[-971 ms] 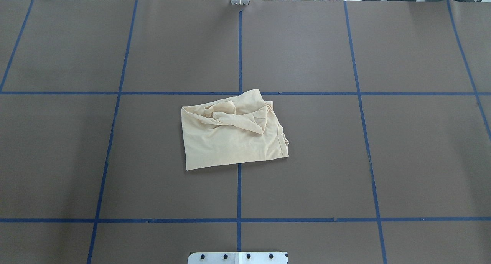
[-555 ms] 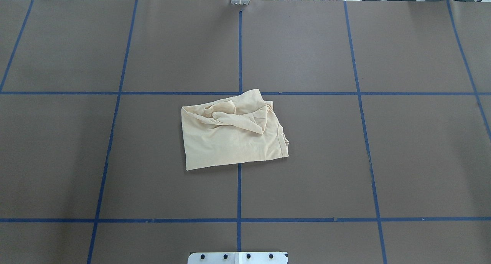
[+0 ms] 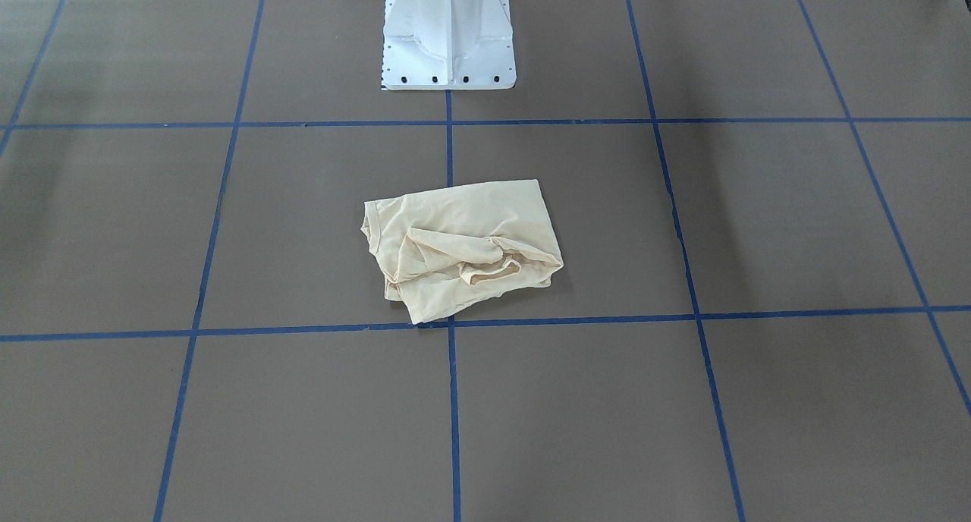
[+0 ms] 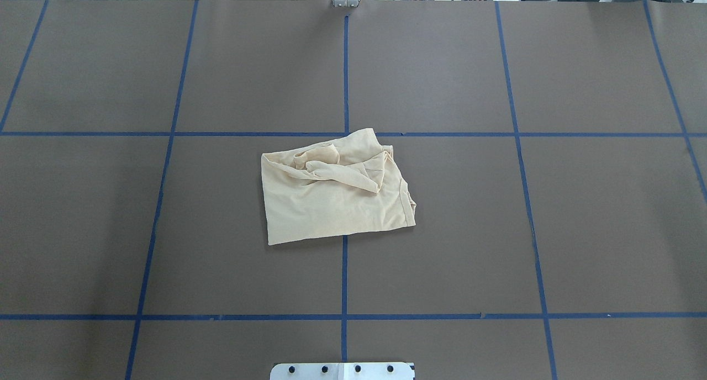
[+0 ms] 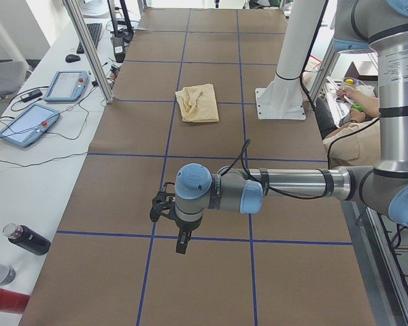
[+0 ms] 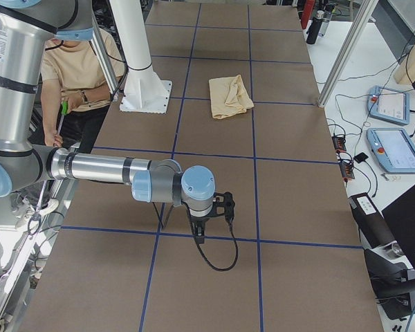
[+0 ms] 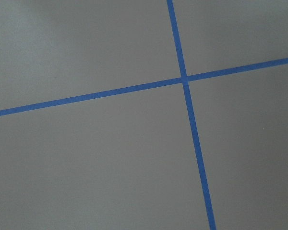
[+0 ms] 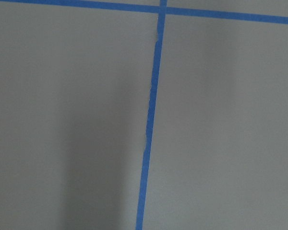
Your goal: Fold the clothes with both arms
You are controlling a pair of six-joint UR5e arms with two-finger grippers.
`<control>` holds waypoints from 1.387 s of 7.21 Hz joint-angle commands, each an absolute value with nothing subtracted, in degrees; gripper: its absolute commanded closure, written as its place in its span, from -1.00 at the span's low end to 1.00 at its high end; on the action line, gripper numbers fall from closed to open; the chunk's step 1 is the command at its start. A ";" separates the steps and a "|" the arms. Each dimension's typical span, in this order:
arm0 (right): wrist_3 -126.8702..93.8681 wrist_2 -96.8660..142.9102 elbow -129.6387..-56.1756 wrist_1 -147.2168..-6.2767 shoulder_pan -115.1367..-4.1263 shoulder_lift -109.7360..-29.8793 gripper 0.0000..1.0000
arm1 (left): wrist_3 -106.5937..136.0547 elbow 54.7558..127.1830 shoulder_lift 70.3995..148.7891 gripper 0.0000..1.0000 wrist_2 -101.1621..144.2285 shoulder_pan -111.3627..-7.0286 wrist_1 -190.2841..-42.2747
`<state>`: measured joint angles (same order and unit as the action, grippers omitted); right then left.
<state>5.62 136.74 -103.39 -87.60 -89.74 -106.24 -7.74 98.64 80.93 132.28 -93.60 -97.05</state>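
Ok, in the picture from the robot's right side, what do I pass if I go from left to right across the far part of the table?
Person → white pedestal → T-shirt → metal post → handheld screens, off the brown table on the white bench.

1. T-shirt (image 4: 331, 209): pale cream-yellow, plain on the sides that show.
2. Table (image 4: 442, 65): matte brown, crossed by a grid of blue tape lines (image 4: 346, 82).
3. Left arm (image 5: 292, 183) and right arm (image 6: 97, 166): grey metal, light blue joint caps, black cables.
4. Pedestal (image 3: 447, 36): white.
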 commanded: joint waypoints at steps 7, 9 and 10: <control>4.92 136.76 -103.54 -87.54 -89.74 -105.91 -1.00 | -7.65 96.95 80.07 -1.00 132.10 -93.60 -96.68; 4.92 136.67 -103.54 -87.54 -89.74 -106.00 -1.00 | -7.65 97.12 79.72 -1.00 131.66 -93.60 -96.77; 5.01 136.67 -103.54 -87.54 -89.74 -106.08 -1.00 | -7.65 97.47 79.72 -1.00 131.92 -93.60 -96.94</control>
